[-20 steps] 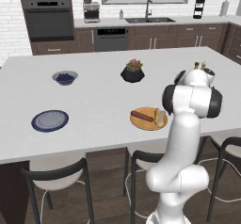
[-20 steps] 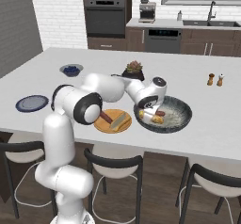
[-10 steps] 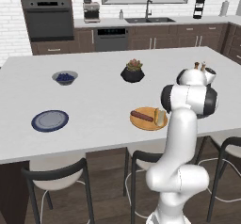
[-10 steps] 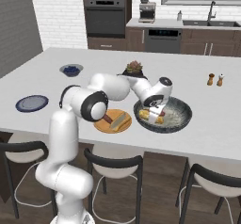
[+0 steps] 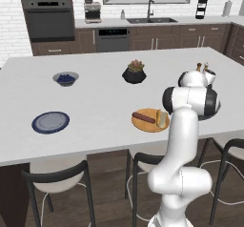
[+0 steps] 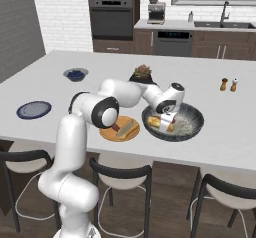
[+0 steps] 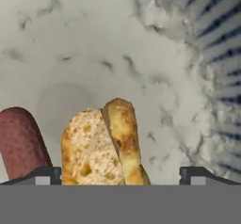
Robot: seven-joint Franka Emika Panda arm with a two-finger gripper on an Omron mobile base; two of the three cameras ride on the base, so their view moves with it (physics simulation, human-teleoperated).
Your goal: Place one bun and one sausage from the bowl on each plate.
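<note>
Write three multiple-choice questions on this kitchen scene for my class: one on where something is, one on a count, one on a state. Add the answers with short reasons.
1. Where is the gripper?
A. over the blue plate
B. over the bowl
C. beside the plant pot

2. How many food items lie on the orange plate?
A. none
B. two
C. four

3. What state is the blue plate in?
A. empty
B. holding a bun
C. holding a sausage

Answers: 1 B, the hand hangs above the bowl, with a bun between its fingertips. 2 B, one sausage and one bun. 3 A, its surface is bare.
</note>
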